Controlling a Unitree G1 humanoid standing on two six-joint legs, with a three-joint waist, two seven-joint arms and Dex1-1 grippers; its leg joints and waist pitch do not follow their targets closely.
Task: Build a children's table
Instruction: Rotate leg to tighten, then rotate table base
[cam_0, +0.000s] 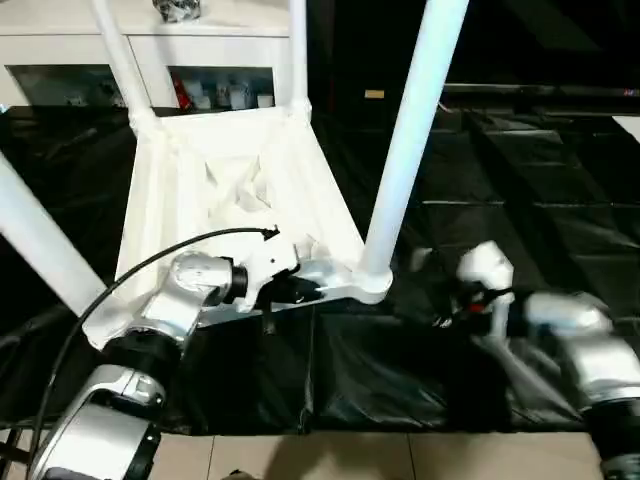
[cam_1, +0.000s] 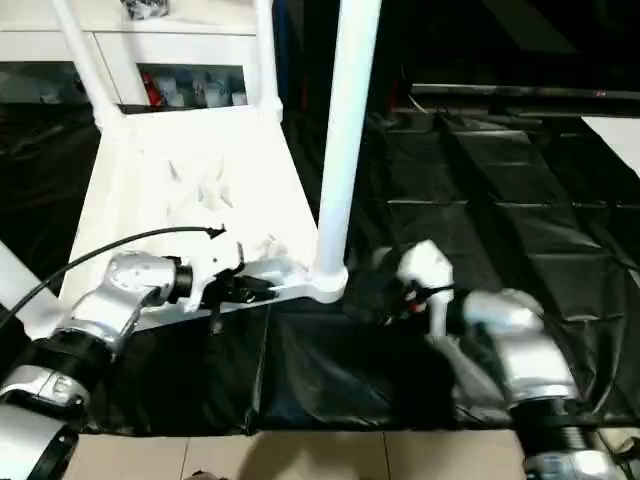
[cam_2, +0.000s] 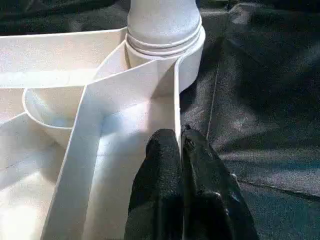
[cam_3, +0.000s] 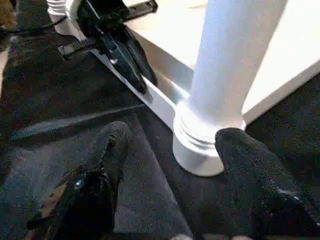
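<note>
White plastic, glossy and hard: the children's table (cam_0: 230, 190) lies upside down on black sheeting (cam_0: 520, 230), ribbed underside up, with long tapered legs (cam_0: 410, 140) standing out of its round corner sockets. The left end effector (cam_2: 181, 145) has its two black fingers pressed together over the tabletop's thin near rim (cam_2: 176, 107), apparently pinching that wall, just short of the corner socket (cam_2: 165, 50) that carries the nearest leg. The right end effector (cam_3: 172, 145) stands wide open and holds nothing; the base of that same leg sits between its fingertips and a little beyond them, apart from both pads.

By the look of it the shell is light and stiff, but slick (a bare pinch on a smooth wall could slide). The ribs and rim give edges to hook. A leg is best taken low, near the ringed collar, where it is thickest and a push goes straight into the socket; gripped high, it would lever the whole light table over.
</note>
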